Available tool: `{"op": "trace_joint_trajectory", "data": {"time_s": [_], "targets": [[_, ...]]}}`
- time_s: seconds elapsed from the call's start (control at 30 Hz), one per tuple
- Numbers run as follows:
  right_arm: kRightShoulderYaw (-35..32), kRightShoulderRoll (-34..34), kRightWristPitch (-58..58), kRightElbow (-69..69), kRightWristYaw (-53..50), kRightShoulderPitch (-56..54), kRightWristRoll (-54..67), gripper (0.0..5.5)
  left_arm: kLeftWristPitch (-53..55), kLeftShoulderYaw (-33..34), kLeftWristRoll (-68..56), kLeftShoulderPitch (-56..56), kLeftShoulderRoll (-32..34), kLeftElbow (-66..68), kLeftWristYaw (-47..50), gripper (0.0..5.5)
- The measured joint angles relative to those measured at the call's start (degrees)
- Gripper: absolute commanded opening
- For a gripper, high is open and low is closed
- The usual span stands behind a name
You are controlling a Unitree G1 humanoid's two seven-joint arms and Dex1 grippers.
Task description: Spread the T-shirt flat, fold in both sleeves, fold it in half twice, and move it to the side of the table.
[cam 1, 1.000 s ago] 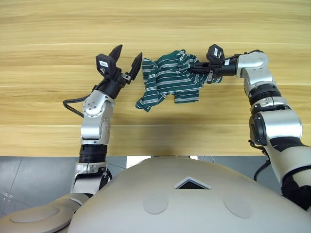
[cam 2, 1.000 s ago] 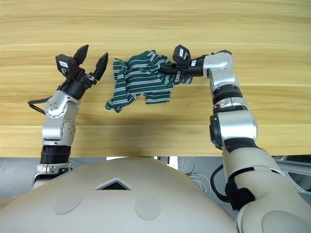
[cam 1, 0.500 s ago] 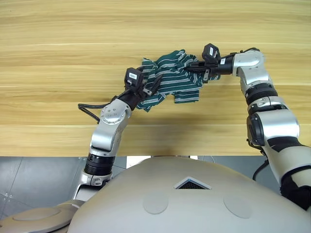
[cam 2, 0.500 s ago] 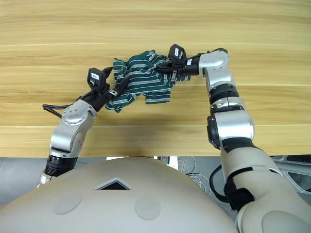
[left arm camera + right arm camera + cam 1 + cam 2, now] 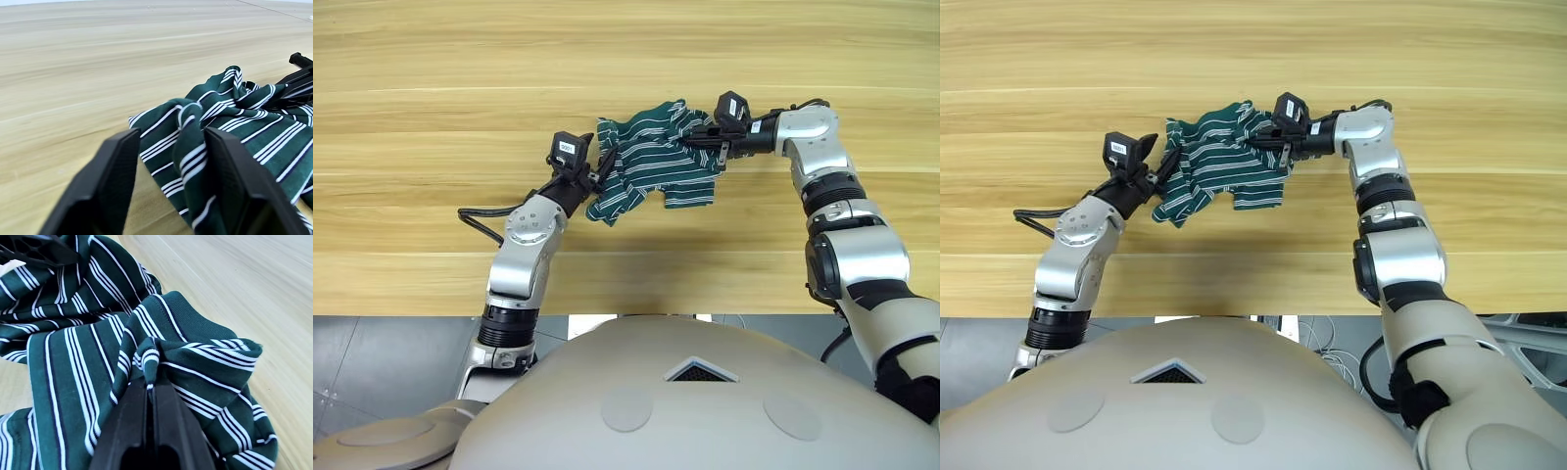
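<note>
Count: one T-shirt, two claws, one worktop. The T-shirt is a soft knit, dark green with thin white stripes set in groups, and has a ribbed band along one edge; it lies on the worktop near the middle as a crumpled, irregular heap of folds, not flat; one narrow end trails out of the heap on its left side, toward me. The worktop is a smooth, light wood-grain surface; its grain runs in long straight bands from left to right. My left claw sits at the left edge of the heap; its two black, flat-faced fingers stand about half open; a raised striped fold lies in the gap between them, not clamped. My right claw sits at the far right part of the heap; its two black fingers are pressed together and pinch a small peak of fabric at their tips; the cloth puckers into radiating creases around that pinch. The two claws are apart, with the heap between them.
</note>
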Motion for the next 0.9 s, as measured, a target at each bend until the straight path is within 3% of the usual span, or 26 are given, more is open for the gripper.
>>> {"op": "trace_joint_trajectory", "data": {"time_s": [0.33, 0.6, 0.9], "targets": [[0.6, 0.3, -0.2, -2.3, 0.2, 1.6, 0.0, 0.00, 4.7, 6.6, -11.0, -2.7, -3.1, 11.7, -5.4, 0.02], [0.6, -0.4, -1.2, -4.9, 1.0, 3.6, 0.3, 0.00, 4.7, 12.6, -16.1, -2.9, -2.9, 4.6, -5.8, 0.02], [-3.9, -2.8, -1.2, -6.3, -1.3, 2.7, 5.1, 0.00, 4.5, 16.4, -20.1, -1.8, 0.2, 0.1, -8.7, 0.02]]}}
